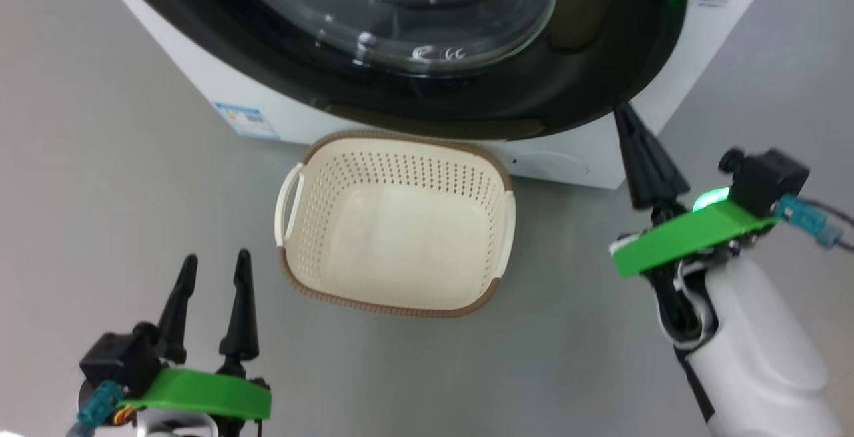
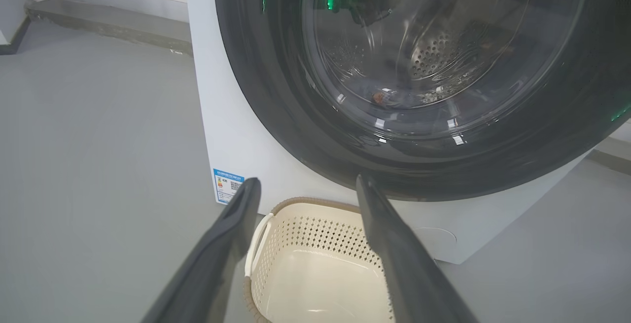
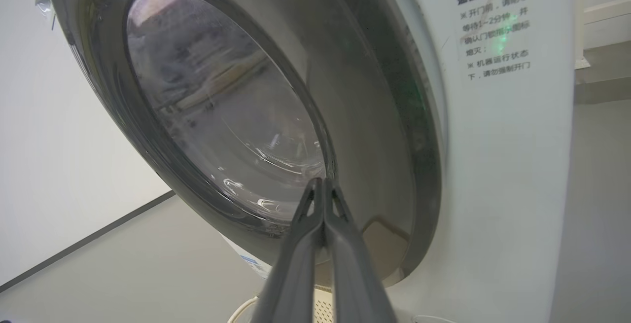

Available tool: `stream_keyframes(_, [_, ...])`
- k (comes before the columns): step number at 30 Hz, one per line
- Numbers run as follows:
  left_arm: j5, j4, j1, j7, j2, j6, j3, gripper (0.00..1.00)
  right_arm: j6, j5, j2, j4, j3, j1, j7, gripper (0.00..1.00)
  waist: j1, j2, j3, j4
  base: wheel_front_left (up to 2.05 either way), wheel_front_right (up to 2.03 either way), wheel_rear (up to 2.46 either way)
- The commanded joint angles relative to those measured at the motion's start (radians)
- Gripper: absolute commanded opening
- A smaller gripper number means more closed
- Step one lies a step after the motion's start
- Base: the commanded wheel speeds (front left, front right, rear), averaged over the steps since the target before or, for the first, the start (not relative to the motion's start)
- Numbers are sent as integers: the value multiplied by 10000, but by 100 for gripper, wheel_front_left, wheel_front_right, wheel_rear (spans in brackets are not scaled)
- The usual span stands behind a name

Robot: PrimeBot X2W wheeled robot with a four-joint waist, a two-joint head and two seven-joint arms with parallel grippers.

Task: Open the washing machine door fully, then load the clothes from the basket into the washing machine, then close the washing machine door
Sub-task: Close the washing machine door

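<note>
Head view: basket (image 1: pixel 400 170) lies between empty jaws, left jaws spread, right jaws closed.

Cream perforated basket (image 1: pixel 397 223) with brown rim; white washing machine (image 1: pixel 200 83), glossy black door (image 1: pixel 600 77).

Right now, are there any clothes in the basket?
No, the head view looks straight down into the basket, and its cream bottom and holey walls are bare.
</note>
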Motion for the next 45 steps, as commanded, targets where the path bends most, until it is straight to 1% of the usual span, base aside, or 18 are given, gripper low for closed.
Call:
stream_keyframes(1, [186,-117,159,-65,216,-15,399,100,12,26,169,-202,249,380,-49,47,0,0,-501,-332,0,0,0])
stream_keyframes(2, [211,-80,233,-65,255,-15,433,100,12,32,179,-199,265,540,-49,71,0,0,-618,-403,0,0,0])
stream_keyframes(3, [231,-42,310,-65,303,-15,471,100,12,37,193,-192,283,691,-49,88,0,0,-721,-484,0,0,0])
stream_keyframes(4, [244,-12,377,-65,340,-15,513,100,12,42,202,-193,304,830,-49,100,0,0,-814,-562,0,0,0])
stream_keyframes(10, [271,213,666,-65,648,-15,610,100,12,-1,184,-219,249,1565,-49,100,0,0,-1249,-1089,0,0,0])
stream_keyframes(16, [228,386,742,-65,817,-15,720,100,12,-50,145,-264,180,2029,-49,100,0,0,-1503,-1479,0,0,0])
stream_keyframes(29, [306,615,1039,-65,929,-15,1015,100,12,-214,-160,-283,-152,3229,-49,100,0,0,-2060,-2479,0,0,0])
stream_keyframes(36, [223,817,1146,-65,994,-15,1095,100,12,-230,-329,-283,-302,3668,-49,100,0,0,-2197,-2804,0,0,0])
stream_keyframes(45, [226,832,1326,-65,1055,-15,1206,100,12,-256,-456,-316,-450,4074,-49,100,0,0,-2399,-3022,0,0,0])
